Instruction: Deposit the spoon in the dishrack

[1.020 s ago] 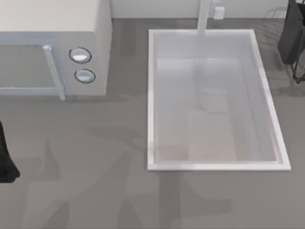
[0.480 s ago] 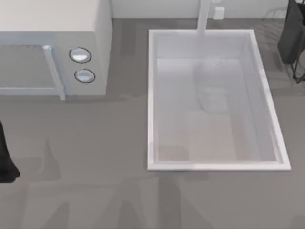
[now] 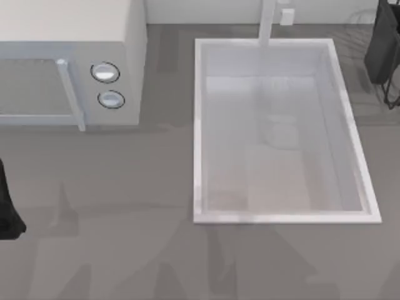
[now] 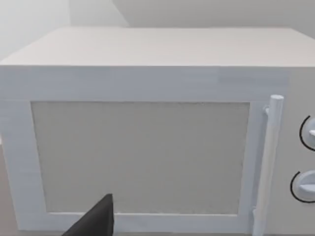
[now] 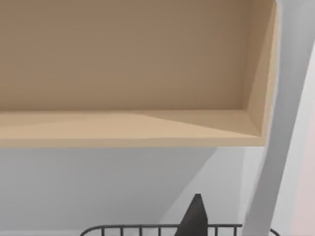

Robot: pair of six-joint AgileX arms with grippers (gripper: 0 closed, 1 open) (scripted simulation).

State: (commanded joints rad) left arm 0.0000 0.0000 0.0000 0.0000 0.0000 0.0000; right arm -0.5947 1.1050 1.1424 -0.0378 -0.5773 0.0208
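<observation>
Top view first, and the nearest thing was the left arm [image 3: 7,209], a dark shape parked at the table's edge around 8 o'clock. Bare grey counter [image 3: 125,250] ran across the near side. Further in, at 10 o'clock, sat the white microwave [image 3: 69,37], door handle [image 3: 70,94] upright and two round silver-grey knobs [image 3: 105,72] stacked just right of it. Over at 2 o'clock lay the big white sink basin [image 3: 199,125], with the pale faucet [image 3: 267,22] rising at its far rim, near 12 o'clock.

And out at the far right corner, 2 o'clock going on 1, stood the black dishrack [image 3: 392,95]. Thin black wires poked out below its dark panel, with faint grey loops beside it toward the sink.

Left wrist view: a dark tip of the left gripper [image 4: 96,221] showed close in, the microwave front beyond it. Spread or pressed together, I could not tell.

Right wrist view: a dark tip of the right gripper [image 5: 194,219] sat just above the dishrack's wire rim. A pale wall and a tan wooden shelf [image 5: 128,123] stood beyond. Its claw state could not be told either, and whether it pinched the spoon I could not tell.
</observation>
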